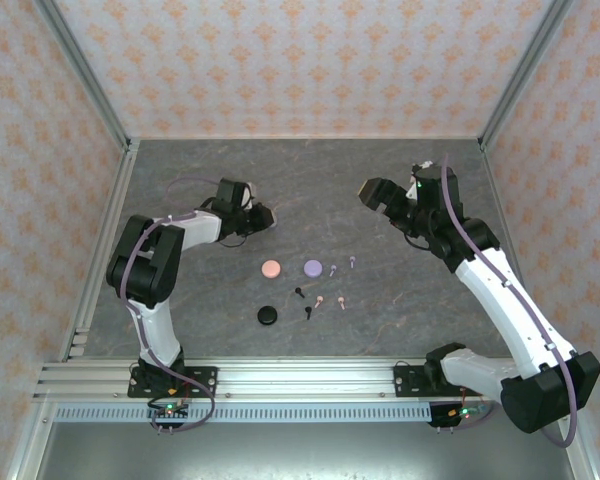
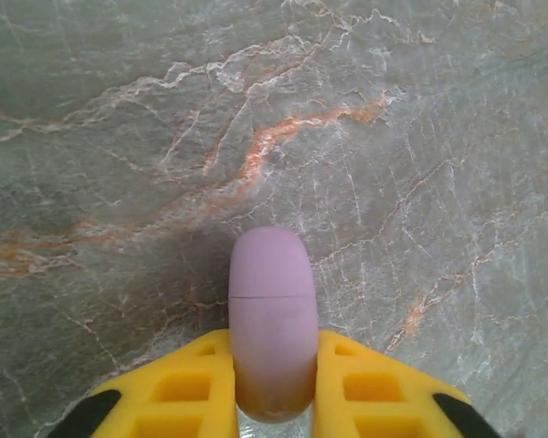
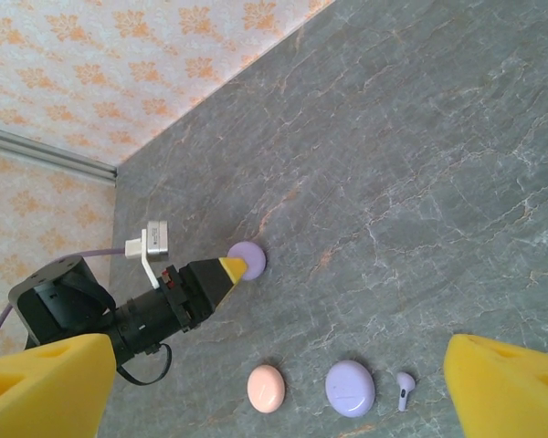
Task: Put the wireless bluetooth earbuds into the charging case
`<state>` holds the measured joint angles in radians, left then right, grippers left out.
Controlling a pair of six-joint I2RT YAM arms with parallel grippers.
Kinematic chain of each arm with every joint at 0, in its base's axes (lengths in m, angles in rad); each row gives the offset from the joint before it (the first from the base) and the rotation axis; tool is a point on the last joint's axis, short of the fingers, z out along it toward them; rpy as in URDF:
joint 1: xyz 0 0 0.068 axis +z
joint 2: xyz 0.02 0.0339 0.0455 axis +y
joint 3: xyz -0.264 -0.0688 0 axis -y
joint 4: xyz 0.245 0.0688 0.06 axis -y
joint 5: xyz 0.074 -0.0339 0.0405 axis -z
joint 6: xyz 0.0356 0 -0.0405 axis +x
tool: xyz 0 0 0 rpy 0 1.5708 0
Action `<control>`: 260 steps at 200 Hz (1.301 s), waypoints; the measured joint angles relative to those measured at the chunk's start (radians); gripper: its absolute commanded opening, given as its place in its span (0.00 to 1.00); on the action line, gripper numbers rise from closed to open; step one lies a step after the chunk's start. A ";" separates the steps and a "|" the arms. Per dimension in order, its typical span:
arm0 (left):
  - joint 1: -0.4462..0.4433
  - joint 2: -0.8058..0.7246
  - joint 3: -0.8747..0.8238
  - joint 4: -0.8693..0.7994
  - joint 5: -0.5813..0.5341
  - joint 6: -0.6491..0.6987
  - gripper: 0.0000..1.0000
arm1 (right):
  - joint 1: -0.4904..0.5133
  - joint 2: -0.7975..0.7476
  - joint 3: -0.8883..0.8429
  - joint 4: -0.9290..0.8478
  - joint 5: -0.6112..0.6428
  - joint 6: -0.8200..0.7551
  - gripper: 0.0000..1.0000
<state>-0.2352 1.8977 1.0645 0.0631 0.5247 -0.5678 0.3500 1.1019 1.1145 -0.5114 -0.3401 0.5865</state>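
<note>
Round cases: four. One lilac case between the left gripper fingers. Second lilac case, pink case and black case outside both finger pairs.

Earbuds: six. Black earbuds: two. Pale earbuds, lilac or pink: four.

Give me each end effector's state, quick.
Left end effector: closed on the lilac case, which stands on edge.
Right end effector: open, holding nothing.
</note>
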 measured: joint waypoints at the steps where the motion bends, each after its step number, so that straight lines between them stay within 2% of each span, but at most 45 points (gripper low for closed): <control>1: 0.001 0.000 0.000 0.000 0.000 0.001 0.30 | 0.000 0.000 0.000 0.000 0.000 0.000 0.93; 29: 0.010 0.001 0.002 -0.015 -0.001 -0.006 0.43 | 0.000 0.000 0.010 -0.045 0.010 -0.026 0.94; 75: 0.015 -0.062 0.000 -0.109 -0.091 0.046 0.50 | 0.000 0.001 0.069 -0.175 0.042 -0.119 0.94; 129: 0.016 -0.420 -0.094 -0.111 -0.246 0.098 0.54 | 0.024 0.085 0.082 -0.291 0.046 -0.227 0.93; 149: 0.016 -0.565 -0.158 -0.104 -0.312 0.108 0.59 | 0.094 0.163 0.097 -0.323 0.068 -0.278 0.93; 169: 0.016 -0.686 -0.211 -0.105 -0.372 0.123 0.69 | 0.175 0.240 0.118 -0.340 0.090 -0.334 0.92; 195: 0.016 -0.826 -0.262 -0.112 -0.439 0.127 0.79 | 0.265 0.344 0.155 -0.349 0.109 -0.443 0.92; 225: 0.016 -0.908 -0.281 -0.128 -0.462 0.132 0.80 | 0.327 0.465 0.212 -0.360 0.099 -0.653 0.92; 260: 0.016 -0.923 -0.282 -0.150 -0.463 0.132 0.80 | 0.344 0.581 0.282 -0.401 0.071 -0.951 0.93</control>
<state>-0.2195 0.9745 0.7830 -0.0864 0.0616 -0.4355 0.6941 1.6829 1.3968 -0.9119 -0.2695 -0.3649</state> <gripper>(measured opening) 0.801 0.928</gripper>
